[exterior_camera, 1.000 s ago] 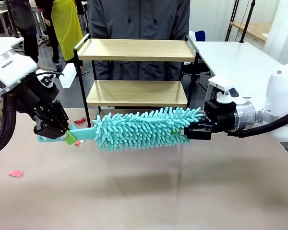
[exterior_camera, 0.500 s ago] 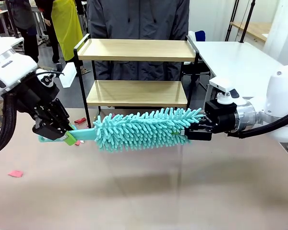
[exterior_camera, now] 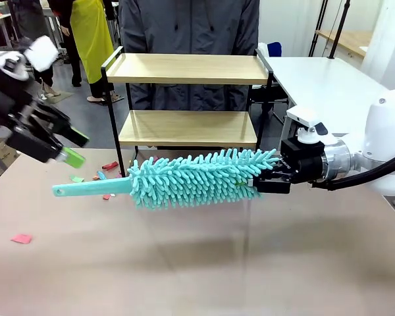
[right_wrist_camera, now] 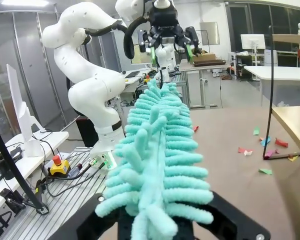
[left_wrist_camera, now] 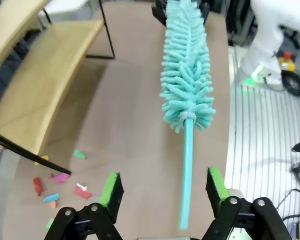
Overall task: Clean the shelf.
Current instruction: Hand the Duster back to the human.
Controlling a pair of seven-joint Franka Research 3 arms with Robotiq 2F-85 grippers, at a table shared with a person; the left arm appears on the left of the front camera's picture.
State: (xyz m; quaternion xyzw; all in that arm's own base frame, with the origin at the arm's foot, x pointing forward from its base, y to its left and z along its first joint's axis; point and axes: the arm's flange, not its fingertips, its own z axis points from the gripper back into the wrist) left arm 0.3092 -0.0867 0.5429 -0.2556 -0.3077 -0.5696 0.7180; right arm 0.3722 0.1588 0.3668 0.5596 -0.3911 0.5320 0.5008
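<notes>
The shelf (exterior_camera: 187,99), rigid and light-looking, stands at the far tabletop (exterior_camera: 197,263) edge; the soft, light duster (exterior_camera: 197,176) is clenched at its fluffy tip by the right tool (exterior_camera: 262,182), while the released left tool (exterior_camera: 69,146) hangs clear of the stiff handle, probably the better hold.

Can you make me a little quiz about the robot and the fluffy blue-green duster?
1. True or false: the left gripper has its jaws clamped on the duster's handle.
2. Which end of the duster does the right gripper hold? A) the bare handle B) the fluffy end C) neither
3. Fill in: the small coloured scraps lie on the ____, near the shelf.

Key
1. False: its jaws are open and off the handle.
2. B.
3. Table.
</notes>
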